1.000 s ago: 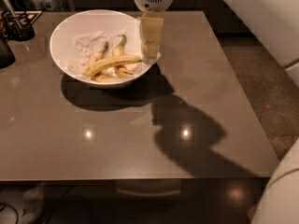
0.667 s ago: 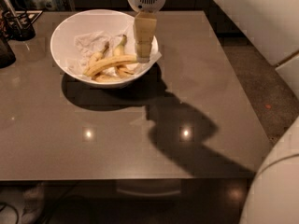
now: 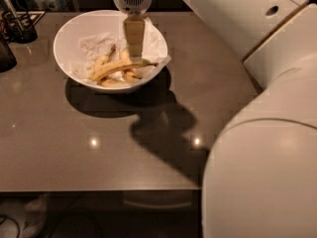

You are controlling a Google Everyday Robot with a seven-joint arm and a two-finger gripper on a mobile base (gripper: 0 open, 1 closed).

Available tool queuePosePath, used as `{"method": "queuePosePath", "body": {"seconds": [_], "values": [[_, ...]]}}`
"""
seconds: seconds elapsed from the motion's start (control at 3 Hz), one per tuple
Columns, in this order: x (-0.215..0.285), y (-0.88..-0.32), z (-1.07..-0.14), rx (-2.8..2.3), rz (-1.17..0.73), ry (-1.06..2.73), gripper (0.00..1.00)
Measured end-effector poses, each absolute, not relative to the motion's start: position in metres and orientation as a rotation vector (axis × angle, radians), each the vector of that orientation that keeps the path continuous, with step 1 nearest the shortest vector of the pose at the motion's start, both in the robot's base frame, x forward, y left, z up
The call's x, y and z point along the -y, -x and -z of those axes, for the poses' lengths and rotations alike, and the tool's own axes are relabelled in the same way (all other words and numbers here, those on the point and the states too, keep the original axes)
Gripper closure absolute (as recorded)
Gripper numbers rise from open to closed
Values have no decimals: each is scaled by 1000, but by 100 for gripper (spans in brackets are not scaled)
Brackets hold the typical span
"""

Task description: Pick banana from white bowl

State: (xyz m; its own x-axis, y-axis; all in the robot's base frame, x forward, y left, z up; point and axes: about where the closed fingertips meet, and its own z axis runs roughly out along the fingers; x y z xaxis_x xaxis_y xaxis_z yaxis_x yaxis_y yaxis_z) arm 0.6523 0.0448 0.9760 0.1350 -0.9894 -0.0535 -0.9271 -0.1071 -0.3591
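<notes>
The white bowl [image 3: 67, 43] stands at the back left of the brown table, lined with crumpled white paper. The banana [image 3: 119, 67], the longest yellow one, lies across the bowl with its dark stem tip pointing right. Two shorter bananas lie crossing under it, both with stems behind it. My gripper [image 3: 133, 53] hangs down over the bowl's middle, its tan tip just above the banana's right half and hiding what is behind it.
The brown table [image 3: 99, 143] has its front edge near the bottom. A dark holder with utensils [image 3: 17, 26] stands at the back left corner. My white arm [image 3: 267, 133] fills the right side. A dark shadow lies in front of the bowl.
The gripper has moved left, from the bowl's right rim to over its middle above the banana. The arm fills more of the right side.
</notes>
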Motion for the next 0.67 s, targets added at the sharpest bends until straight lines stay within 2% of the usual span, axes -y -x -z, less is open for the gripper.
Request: {"method": "queuePosePath", "body": {"seconds": [0.33, 0.67], "values": [[-59, -663, -963, -1845, 282, 2164, 37], [-68, -672, -949, -1836, 265, 2207, 39]]}}
